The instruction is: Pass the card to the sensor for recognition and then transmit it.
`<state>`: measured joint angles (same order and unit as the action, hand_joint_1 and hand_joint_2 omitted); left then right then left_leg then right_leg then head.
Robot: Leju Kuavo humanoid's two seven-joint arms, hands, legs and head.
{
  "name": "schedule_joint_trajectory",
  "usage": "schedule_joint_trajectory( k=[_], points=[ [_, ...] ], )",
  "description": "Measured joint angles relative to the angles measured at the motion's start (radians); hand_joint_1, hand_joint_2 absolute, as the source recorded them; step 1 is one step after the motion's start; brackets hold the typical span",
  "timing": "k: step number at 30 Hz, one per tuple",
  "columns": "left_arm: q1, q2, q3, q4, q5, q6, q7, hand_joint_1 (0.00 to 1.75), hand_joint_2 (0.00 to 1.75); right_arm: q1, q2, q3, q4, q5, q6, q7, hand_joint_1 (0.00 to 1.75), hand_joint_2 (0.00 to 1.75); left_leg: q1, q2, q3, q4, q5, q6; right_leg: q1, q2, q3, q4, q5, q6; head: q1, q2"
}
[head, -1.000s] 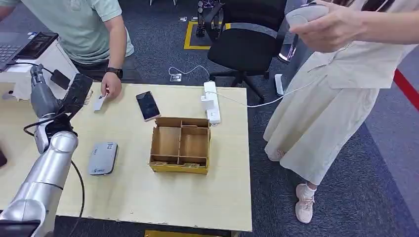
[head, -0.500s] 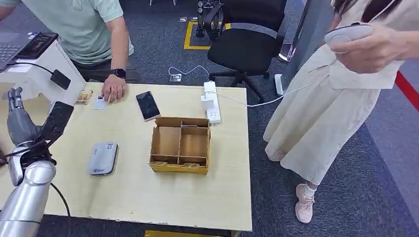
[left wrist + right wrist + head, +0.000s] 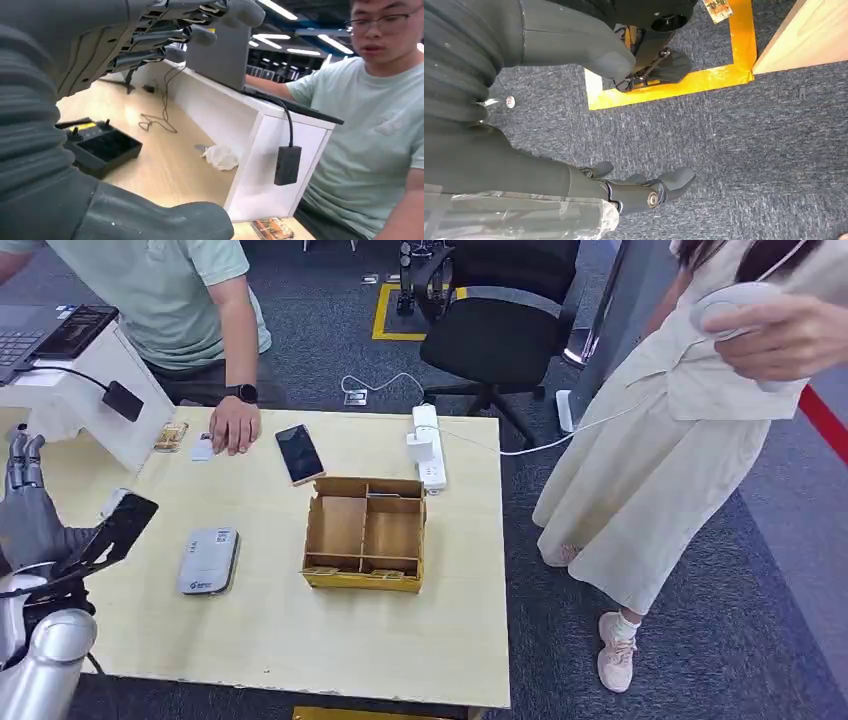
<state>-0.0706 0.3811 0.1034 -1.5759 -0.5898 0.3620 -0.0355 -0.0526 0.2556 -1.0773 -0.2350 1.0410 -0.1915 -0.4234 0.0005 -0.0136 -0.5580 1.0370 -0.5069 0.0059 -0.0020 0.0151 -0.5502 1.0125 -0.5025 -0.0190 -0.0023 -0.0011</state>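
A small white card [image 3: 202, 450] lies on the wooden table [image 3: 280, 630] at its far left, right beside a seated person's hand [image 3: 235, 426]. The grey flat sensor [image 3: 208, 560] lies nearer, left of a cardboard divider box [image 3: 365, 532]. My left hand [image 3: 28, 515] is raised at the table's left edge, well short of the card, its fingers [image 3: 175, 30] spread and empty. My right hand [image 3: 549, 175] hangs over the carpet beside the table, its fingers loosely apart and holding nothing.
A black phone [image 3: 299, 453] and a white power strip [image 3: 430, 445] lie at the table's far side. A white stand [image 3: 85, 380] with a laptop borders the left, an orange packet [image 3: 170, 435] beside it. A second person [image 3: 660, 440] stands at the right, holding a pale device.
My left arm has drawn back from beside the person's hand toward the table's near left edge. The person has laid the card on the table. The standing person's hand moved right.
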Motion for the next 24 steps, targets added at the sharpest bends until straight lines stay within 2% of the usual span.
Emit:
schedule_joint_trajectory(
  k=[12,24],
  points=[
    [0.154,0.003,-0.003,-0.162,-0.163,-0.048,-0.043,0.0,1.75,0.0,-0.001,0.0,0.0,-0.016,0.014,-0.02,0.0,1.75,0.0,0.0,0.0,0.0,0.0,0.0,0.0,0.0,0.0,0.0,0.0,0.0,0.0,0.0],
    [0.23,0.006,-0.069,-0.206,-0.287,-0.063,-0.026,0.0,1.75,-0.004,-0.002,0.0,0.0,-0.028,0.017,-0.027,0.0,1.75,0.0,0.0,0.0,0.0,0.0,0.0,0.0,0.0,0.0,0.0,0.0,0.0,0.0,0.0]
  ],
)
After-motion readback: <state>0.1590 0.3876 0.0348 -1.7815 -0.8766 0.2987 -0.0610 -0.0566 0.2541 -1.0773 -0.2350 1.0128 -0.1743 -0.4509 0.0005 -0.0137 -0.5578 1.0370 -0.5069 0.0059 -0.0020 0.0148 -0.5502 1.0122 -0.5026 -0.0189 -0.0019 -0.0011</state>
